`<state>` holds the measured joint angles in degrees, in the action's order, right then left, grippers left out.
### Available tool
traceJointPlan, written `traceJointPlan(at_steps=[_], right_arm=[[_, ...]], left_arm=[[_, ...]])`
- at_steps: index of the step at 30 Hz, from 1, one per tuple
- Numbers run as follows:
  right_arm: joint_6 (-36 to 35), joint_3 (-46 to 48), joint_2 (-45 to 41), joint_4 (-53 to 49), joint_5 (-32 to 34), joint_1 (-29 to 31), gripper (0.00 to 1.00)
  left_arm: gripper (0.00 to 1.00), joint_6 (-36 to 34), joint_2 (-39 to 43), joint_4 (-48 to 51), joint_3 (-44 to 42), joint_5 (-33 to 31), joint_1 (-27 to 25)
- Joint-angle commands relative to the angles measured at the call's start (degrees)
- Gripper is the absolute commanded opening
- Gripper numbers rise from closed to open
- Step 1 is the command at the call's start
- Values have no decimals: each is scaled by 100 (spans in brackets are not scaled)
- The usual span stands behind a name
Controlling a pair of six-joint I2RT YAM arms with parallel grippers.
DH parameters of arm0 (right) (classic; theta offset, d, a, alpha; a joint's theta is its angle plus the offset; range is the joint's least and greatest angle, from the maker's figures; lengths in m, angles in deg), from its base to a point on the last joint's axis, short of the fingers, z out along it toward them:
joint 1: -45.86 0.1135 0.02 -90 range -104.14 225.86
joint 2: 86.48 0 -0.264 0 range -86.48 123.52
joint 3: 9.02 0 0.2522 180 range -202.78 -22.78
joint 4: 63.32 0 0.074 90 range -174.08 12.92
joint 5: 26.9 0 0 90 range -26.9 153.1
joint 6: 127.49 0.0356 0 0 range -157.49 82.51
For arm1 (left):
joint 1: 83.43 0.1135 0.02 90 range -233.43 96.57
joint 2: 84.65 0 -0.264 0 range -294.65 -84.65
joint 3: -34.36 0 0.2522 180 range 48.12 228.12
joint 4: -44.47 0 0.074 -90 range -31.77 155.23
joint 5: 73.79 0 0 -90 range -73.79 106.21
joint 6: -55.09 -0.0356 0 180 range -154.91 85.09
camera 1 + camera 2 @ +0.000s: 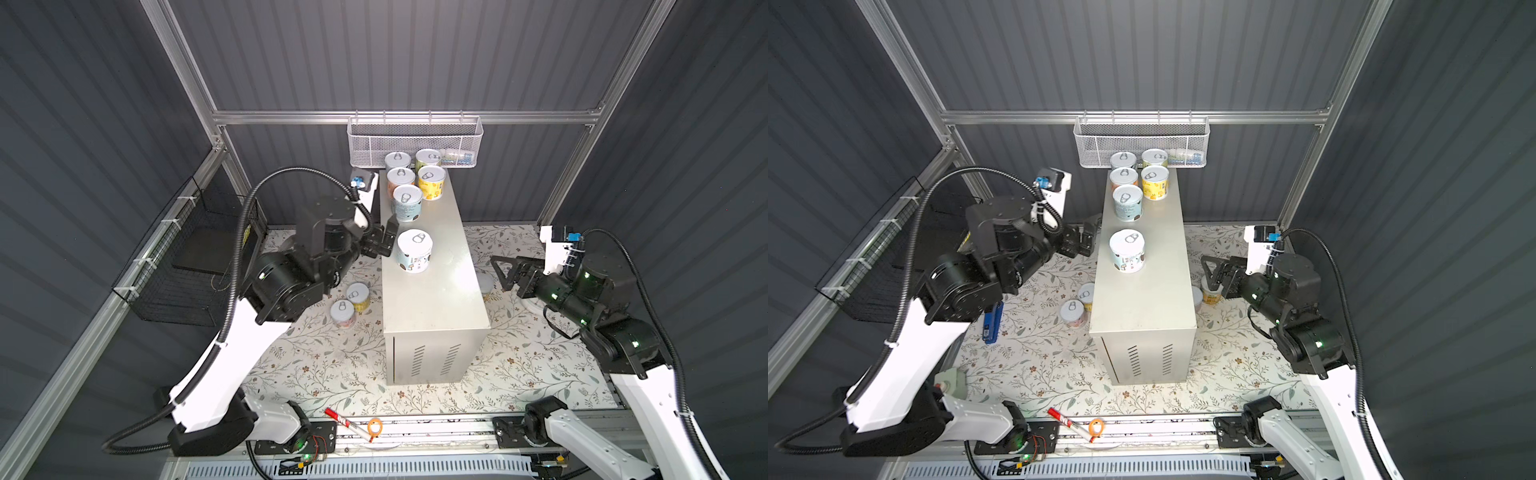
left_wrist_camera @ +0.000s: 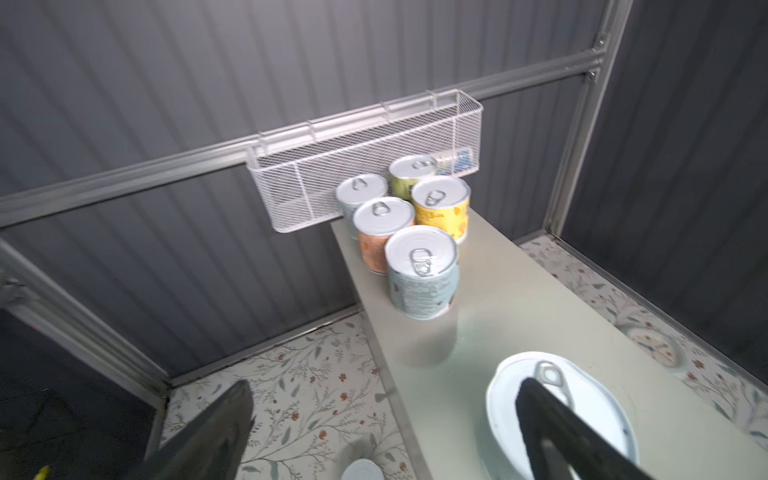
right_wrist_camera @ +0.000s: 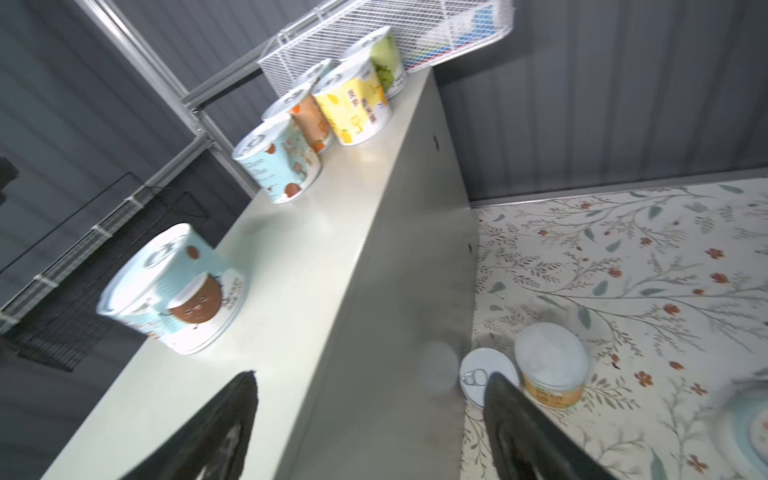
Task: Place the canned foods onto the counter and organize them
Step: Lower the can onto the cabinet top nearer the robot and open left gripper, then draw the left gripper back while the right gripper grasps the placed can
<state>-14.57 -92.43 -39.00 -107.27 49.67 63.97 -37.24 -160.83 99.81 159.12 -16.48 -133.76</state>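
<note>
The counter (image 1: 432, 299) runs lengthwise down the middle of the floral surface (image 1: 316, 365), and six tins stand upright on its top. Five crowd its far end, under the white mesh basket (image 1: 413, 141). There a pale can (image 1: 397, 161) and a green can (image 1: 428, 159) sit at the very end. An orange can (image 1: 401, 180) and a yellow can (image 1: 432, 182) stand right in front of them. A pale blue can (image 1: 407, 201) closes the row on the counter's left side. The sixth, a lone blue can (image 1: 414, 250), stands apart from that group, about midway along the counter and toward its left edge.

The left gripper (image 1: 380, 240) hangs just beside the counter's left edge, close to the lone blue can. Its jaws are spread wide with nothing between them. In the left wrist view one finger (image 2: 548, 419) crosses in front of that can's lid, and I cannot tell whether it touches.

The right gripper (image 1: 500, 274) hovers off the counter's right side, near its middle, with its jaws spread and empty. Under it, on the floral surface against the counter's right wall, stand a tab-lidded can (image 3: 478, 365) and an orange-labelled can (image 3: 550, 361), side by side.

Off the counter's left wall, two more wait on the floral surface: a second yellow can (image 1: 358, 296) and a pink can (image 1: 343, 312), nearly touching.
</note>
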Motion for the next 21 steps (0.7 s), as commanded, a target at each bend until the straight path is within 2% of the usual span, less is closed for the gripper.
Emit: traceJointPlan(at_steps=[1, 3, 5, 8, 11, 16, 21], right_arm=[[-80, -306, 23, 314, -512, 407, 87], [-288, -472, 140, 299, -316, 882, 87], [-531, -640, 318, 243, -2, 1421, 87], [-725, -803, 616, 249, 211, 1954, 87], [-951, -990, 932, 224, 428, 2373, 87], [-1222, -1393, 1487, 172, 911, 2799, 87], [-1319, -1660, 2006, 189, 1229, 2900, 82]], left_arm=[[100, -343, 371, -660, -805, -596, 19], [100, -227, 629, -772, -1279, -349, 158], [99, 162, 653, -490, -1379, -26, 519], [98, 521, 687, -350, -1584, 683, 1143], [97, 677, 597, -240, -1651, 1061, 1486], [96, 864, 405, -353, -1763, 1730, 1965], [96, 920, 222, -562, -1784, 2092, 2062]])
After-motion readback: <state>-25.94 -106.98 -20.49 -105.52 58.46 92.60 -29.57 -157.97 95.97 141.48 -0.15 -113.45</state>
